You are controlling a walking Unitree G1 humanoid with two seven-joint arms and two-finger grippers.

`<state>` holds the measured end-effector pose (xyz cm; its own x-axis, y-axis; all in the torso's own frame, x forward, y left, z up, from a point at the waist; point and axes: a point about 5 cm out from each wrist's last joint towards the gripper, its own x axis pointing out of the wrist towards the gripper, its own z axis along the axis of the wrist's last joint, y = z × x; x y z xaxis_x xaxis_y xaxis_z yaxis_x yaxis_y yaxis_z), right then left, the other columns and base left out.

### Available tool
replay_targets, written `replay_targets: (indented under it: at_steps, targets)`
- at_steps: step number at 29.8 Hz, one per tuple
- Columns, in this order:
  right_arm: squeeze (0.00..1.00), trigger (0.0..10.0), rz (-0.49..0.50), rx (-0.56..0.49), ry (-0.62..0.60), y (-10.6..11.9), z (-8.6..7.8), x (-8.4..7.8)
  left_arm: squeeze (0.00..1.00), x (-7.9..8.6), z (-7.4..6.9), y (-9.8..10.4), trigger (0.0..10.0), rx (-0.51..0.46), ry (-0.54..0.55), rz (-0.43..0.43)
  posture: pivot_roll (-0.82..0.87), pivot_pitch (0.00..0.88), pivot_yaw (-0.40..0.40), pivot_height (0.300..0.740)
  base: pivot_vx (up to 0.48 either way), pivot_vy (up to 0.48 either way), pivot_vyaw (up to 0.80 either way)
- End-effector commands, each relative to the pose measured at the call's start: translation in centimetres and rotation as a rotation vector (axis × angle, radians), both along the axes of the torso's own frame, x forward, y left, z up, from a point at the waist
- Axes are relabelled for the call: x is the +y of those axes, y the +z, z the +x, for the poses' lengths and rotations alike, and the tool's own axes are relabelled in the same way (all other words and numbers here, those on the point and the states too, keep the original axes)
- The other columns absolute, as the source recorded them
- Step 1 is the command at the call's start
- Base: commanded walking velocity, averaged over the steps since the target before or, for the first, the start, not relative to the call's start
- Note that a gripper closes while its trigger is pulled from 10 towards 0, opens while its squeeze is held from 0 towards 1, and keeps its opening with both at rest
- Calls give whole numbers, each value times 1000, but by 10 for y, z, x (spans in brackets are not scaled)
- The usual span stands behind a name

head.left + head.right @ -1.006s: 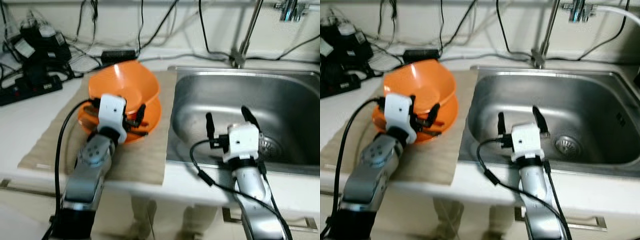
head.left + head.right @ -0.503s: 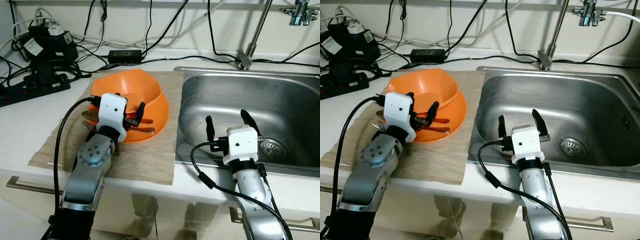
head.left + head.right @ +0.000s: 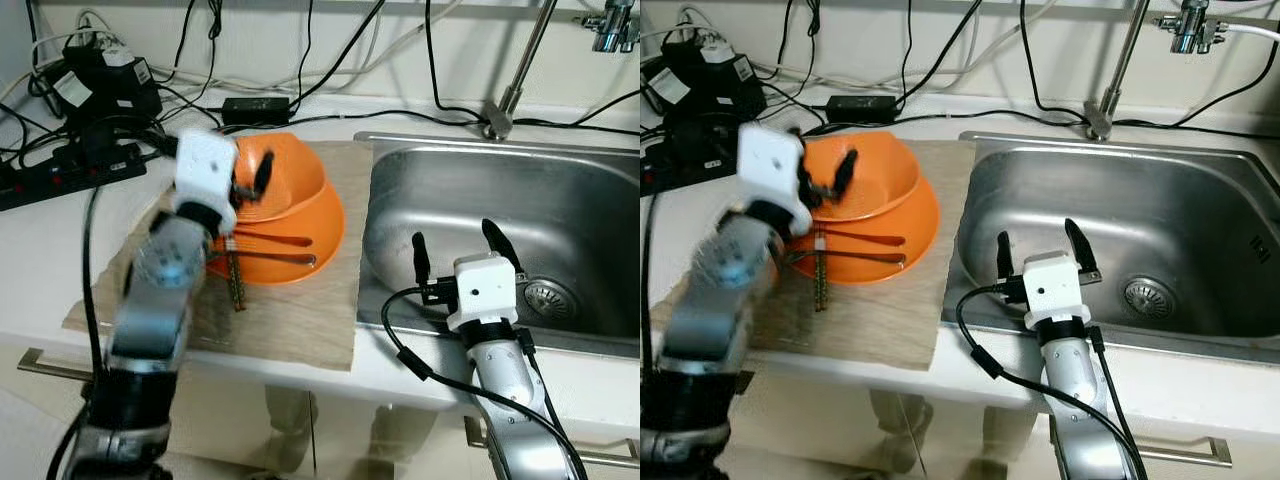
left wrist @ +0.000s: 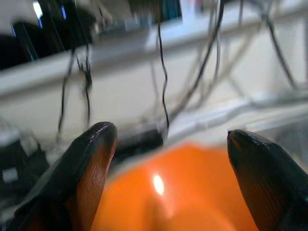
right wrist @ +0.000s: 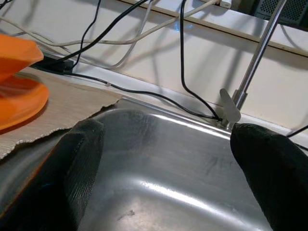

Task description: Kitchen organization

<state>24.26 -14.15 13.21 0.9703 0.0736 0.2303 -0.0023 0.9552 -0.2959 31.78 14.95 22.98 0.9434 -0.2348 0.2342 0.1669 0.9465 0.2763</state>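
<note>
Left claw (image 3: 248, 178) spread wide, raised over top orange bowl (image 3: 285, 190), not touching. Right claw (image 3: 457, 240) spread wide over sink (image 3: 560, 200) near edge, well right of bowl.

Black cables (image 3: 300, 60), power adapter (image 3: 256, 109), faucet (image 3: 518, 70) behind counter.

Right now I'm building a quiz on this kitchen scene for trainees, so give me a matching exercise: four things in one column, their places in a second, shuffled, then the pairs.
Things:
1. left gripper
2. right gripper
3. orange bowls
4. power strip

Places:
A. on the beige mat beside the sink
B. open, above the steel sink
C. on the counter among cables, by the wall
D. open, raised over the upper bowl

Pairs: 1-D, 2-B, 3-A, 4-C
</note>
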Motion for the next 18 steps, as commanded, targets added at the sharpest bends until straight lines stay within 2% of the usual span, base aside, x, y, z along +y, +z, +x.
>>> replay_targets:
  at_steps: [1,3,4,5,9,10,11,12,13,14,16,18]
  targets:
    - [0,10000,-4,7,8,-2,0,0,0,0,0,6,10000,-8,-11,-5,5,0,36,740,0,0,0]
    - [0,10000,-5,1,8,-2,0,0,0,-2,4,24,10000,-27,-49,-29,6,0,31,740,0,0,0]
    - [0,10000,-5,1,8,-2,0,0,0,-2,4,24,10000,-27,-49,-29,6,0,31,740,0,0,0]
    - [0,10000,-3,-1,9,-1,1,0,0,-2,10,33,10000,1,-91,-30,11,0,27,740,0,0,0]
    - [0,10000,-2,0,19,-1,2,2,0,11,25,55,10000,74,-137,14,14,0,26,740,0,0,0]
    - [0,10000,-1,1,19,-2,2,2,0,16,28,63,10000,97,-154,48,16,0,27,740,0,0,0]
    - [0,10000,0,1,18,-2,3,2,0,20,29,71,10000,108,-164,73,16,0,27,740,0,0,0]
    - [0,10000,1,5,18,-3,3,2,0,27,30,89,10000,133,-187,115,19,0,34,740,0,0,0]
    - [0,10000,1,5,18,-3,3,2,0,27,30,89,10000,133,-187,115,19,0,34,740,0,0,0]
    - [0,10000,5,10,14,-5,3,1,0,30,28,106,10000,126,-210,157,20,0,34,740,0,0,0]
    - [0,10000,8,13,12,-5,3,1,0,31,27,112,10000,124,-217,156,23,0,36,740,0,0,0]
    - [0,10000,16,22,9,-7,3,2,0,32,24,128,10000,135,-253,187,26,0,38,740,0,0,0]
